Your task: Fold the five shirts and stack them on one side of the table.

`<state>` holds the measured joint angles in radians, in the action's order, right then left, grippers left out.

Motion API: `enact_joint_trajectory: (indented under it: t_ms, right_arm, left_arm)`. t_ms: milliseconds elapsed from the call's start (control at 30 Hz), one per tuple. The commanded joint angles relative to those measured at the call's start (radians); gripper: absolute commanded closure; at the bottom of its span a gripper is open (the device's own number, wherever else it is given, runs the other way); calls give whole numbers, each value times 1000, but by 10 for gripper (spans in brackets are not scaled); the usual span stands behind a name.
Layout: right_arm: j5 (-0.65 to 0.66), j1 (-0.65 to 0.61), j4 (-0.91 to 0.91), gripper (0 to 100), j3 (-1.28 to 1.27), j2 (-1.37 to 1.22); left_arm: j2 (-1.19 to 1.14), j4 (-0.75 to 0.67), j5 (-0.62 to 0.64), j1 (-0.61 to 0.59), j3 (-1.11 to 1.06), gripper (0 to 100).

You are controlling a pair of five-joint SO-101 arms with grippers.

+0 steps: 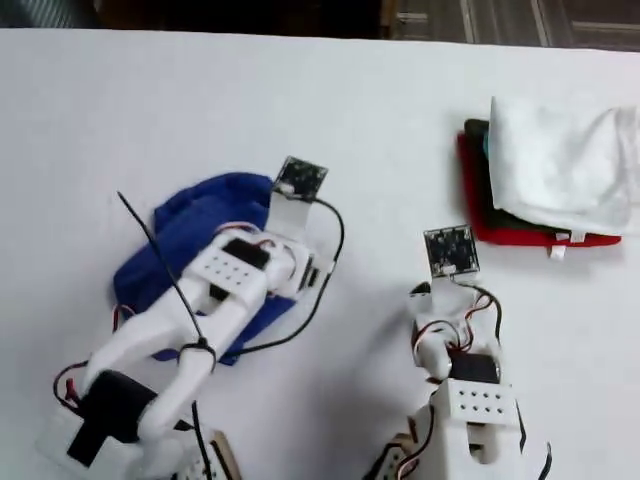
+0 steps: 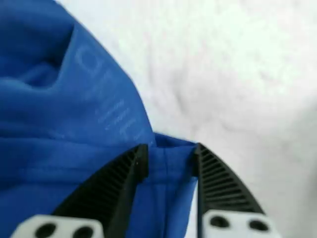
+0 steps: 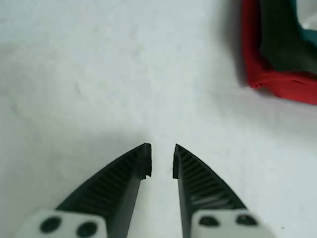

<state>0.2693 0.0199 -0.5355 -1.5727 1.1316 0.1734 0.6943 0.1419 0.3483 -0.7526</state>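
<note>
- The white table (image 1: 400, 120) is seen from the high view; in each wrist view a patch of it is seen beyond that hand.
- The blue shirt (image 1: 190, 225) is spread in a loose, rumpled heap on the table's left half, partly covered by the left arm (image 1: 190, 320). Its creases are shown close up in the left wrist view.
- A pile of folded shirts is set near the table's far right edge: a white shirt (image 1: 560, 165) on top, a dark shirt (image 1: 478, 135) under it, a red shirt (image 1: 490, 225) lowest. The red and dark corners are also caught in the right wrist view.
- The left arm is stretched forward over the blue shirt, its wrist tipped down.
- The right arm (image 1: 470, 400) is drawn back near the front edge, well apart from the pile.
- The left hand (image 2: 170, 156) is open over the blue shirt's edge, which fills the gap between its fingers.
- The right hand (image 3: 162, 158) is held low over bare table, its fingers slightly parted with nothing between them.
</note>
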Motion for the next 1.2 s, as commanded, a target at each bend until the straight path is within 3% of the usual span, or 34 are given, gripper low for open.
enact_joint_trajectory:
  t_ms: [0, 133, 333, 533, 600, 900, 1167]
  right_arm:
    - [-2, -12, -4, 918, 8, 25]
    - [-2, -12, -4, 918, 8, 25]
    - [-2, -12, -4, 918, 6, 25]
    - [-2, -12, -4, 918, 6, 25]
    - [-2, -12, -4, 918, 6, 25]
    - [-2, -12, -4, 918, 6, 25]
    - [-2, -12, -4, 918, 6, 25]
  left_arm:
    - [2, 86, -5, 12, 110, 912]
    - [-2, 170, -8, 8, 179, 976]
    - [-5, 184, -8, 9, 182, 968]
    - [-6, 238, -2, 11, 154, 805]
    - [-5, 253, -3, 11, 140, 796]
    - [-8, 245, -6, 3, 108, 812]
    - [-8, 91, -8, 5, 18, 814]
